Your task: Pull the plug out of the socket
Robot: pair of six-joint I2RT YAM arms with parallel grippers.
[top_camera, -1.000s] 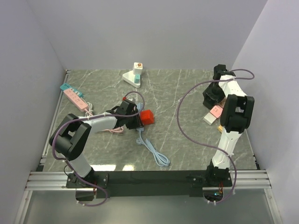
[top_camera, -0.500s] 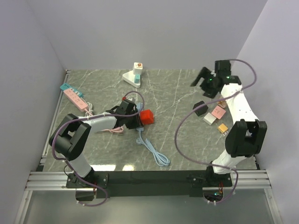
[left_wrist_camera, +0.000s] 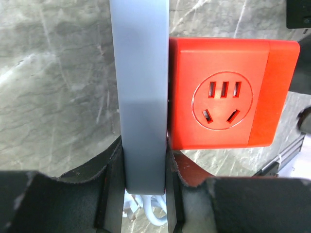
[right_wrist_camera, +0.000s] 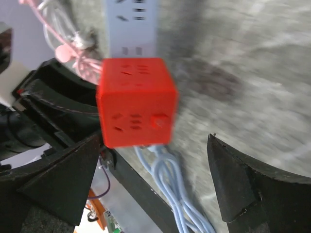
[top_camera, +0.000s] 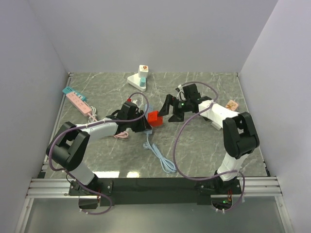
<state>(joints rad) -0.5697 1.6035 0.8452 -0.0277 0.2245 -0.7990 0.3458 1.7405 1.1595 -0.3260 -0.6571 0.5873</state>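
A red cube plug (top_camera: 154, 119) sits plugged into the side of a pale grey-blue power strip (left_wrist_camera: 141, 97), near the table's middle. My left gripper (top_camera: 141, 124) is shut on that strip, one finger on each long side; in the left wrist view (left_wrist_camera: 144, 194) the cube (left_wrist_camera: 223, 107) sits just right of the strip. My right gripper (top_camera: 167, 109) is open, just right of the cube and not touching it. In the right wrist view (right_wrist_camera: 155, 179) the cube (right_wrist_camera: 136, 102) lies ahead between the spread fingers, with the strip (right_wrist_camera: 132, 24) behind it.
The strip's pale blue cable (top_camera: 158, 155) trails toward the front edge. A pink power strip (top_camera: 77, 102) lies at the far left, its pink cable (top_camera: 119, 136) under my left arm. A white base with a teal adapter (top_camera: 139, 77) stands at the back. A small pink item (top_camera: 232, 104) lies at the right.
My right arm has swung from the back right corner leftward to the red cube, its jaws open. My left gripper has kept its hold on the strip.
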